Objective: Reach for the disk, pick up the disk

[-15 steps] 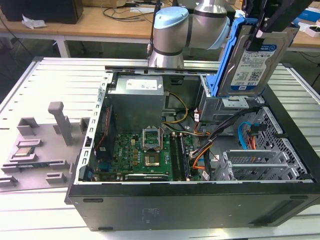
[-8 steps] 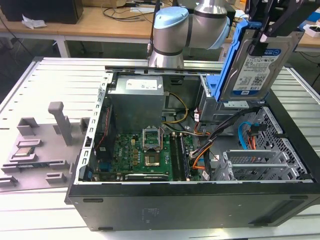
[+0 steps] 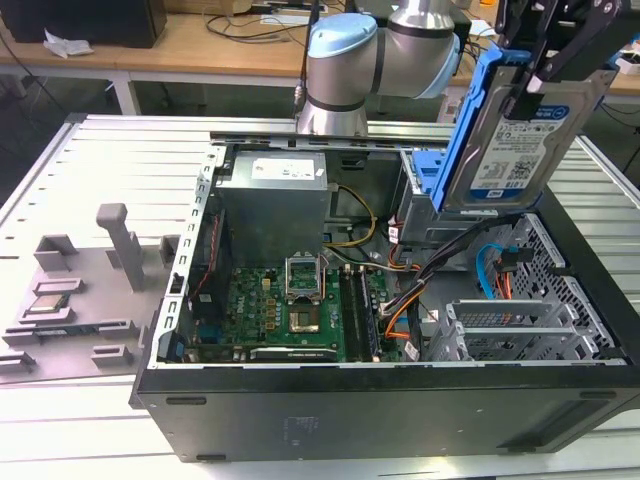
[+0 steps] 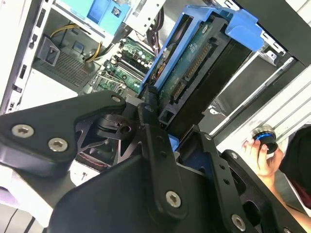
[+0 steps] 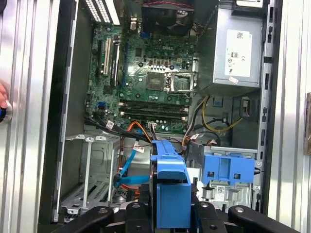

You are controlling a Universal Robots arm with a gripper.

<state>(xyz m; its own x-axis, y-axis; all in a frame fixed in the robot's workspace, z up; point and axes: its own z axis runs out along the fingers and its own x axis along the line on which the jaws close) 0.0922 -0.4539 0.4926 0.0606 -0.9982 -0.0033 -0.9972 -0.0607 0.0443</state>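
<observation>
Standing tilted on end: disk (image 3: 522,140)

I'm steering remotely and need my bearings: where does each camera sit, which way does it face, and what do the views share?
Exterior view: off the arm, looking down into the open case from its front; the arm rises behind it, and the gripper holds the disk above the case.
First wrist view: on the arm, looking straight down at the motherboard; the disk's blue bracket.
Second wrist view: by the gripper, looking along the disk; a person's hand.
All views share the disk and the case interior.
</observation>
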